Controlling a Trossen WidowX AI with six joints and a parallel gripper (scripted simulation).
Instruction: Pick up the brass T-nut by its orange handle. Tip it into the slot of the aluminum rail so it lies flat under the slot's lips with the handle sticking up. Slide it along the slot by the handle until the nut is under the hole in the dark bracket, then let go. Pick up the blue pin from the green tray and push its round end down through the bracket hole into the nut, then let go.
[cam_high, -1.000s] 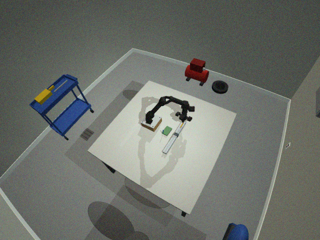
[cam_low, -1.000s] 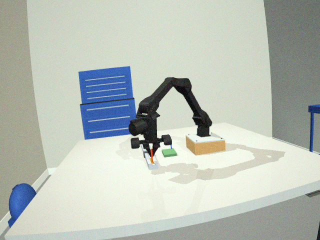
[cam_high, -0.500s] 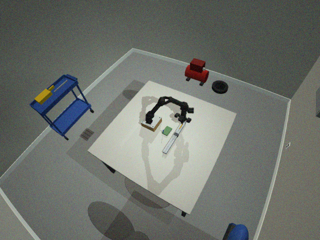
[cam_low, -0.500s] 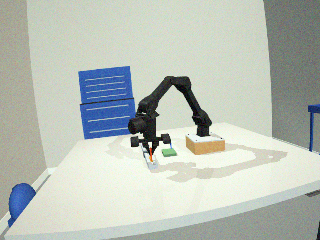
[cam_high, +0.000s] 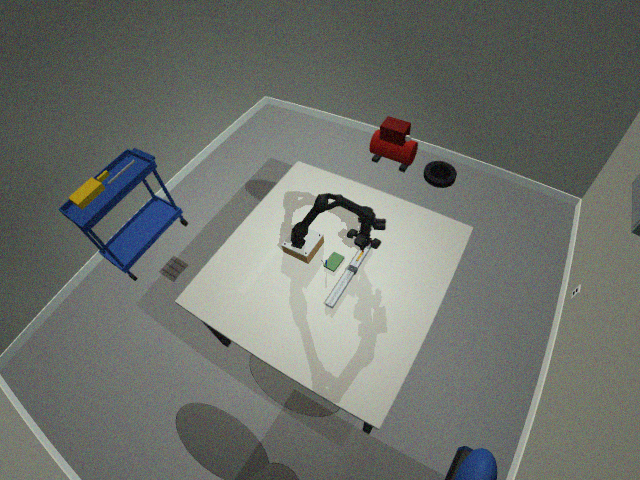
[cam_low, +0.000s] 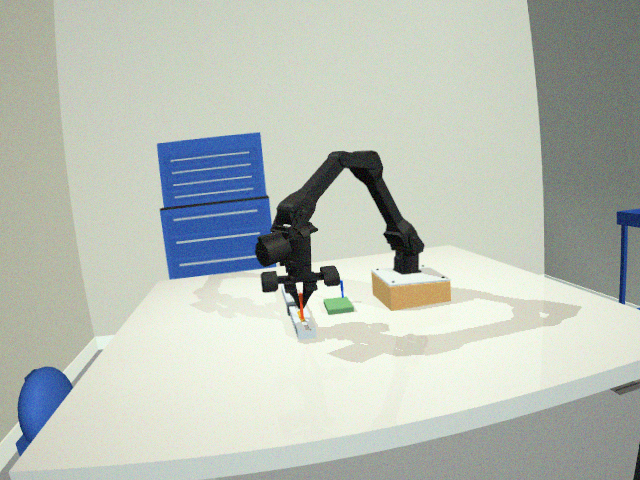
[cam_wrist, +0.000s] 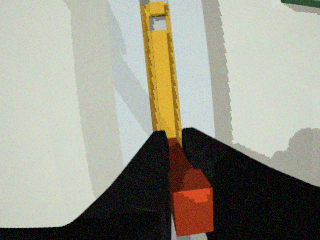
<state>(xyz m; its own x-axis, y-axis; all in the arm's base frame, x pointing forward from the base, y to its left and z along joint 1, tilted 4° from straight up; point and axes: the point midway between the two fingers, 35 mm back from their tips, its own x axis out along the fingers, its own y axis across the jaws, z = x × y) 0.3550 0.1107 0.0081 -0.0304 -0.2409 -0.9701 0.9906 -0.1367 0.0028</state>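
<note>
— Which step is in hand?
— The orange handle (cam_low: 301, 305) (cam_wrist: 193, 210) is grasped in the claw (cam_high: 362, 246) (cam_low: 301, 305) (cam_wrist: 174, 140); the brass T-nut (cam_high: 360, 255) (cam_wrist: 164, 75) is seen at the aluminum rail (cam_high: 338, 290) (cam_low: 305, 333) (cam_wrist: 194, 65), short of the dark bracket (cam_high: 354, 268). Sliding is judged in hand.
— What is required next?
— Travel along the slot, handle kept upright; seating under the lips cannot be confirmed.
— Containers?
— By the green tray (cam_high: 334, 261) (cam_low: 338, 305), the blue pin (cam_high: 326, 263) (cam_low: 341, 289) is noted standing, ungrasped.
</note>
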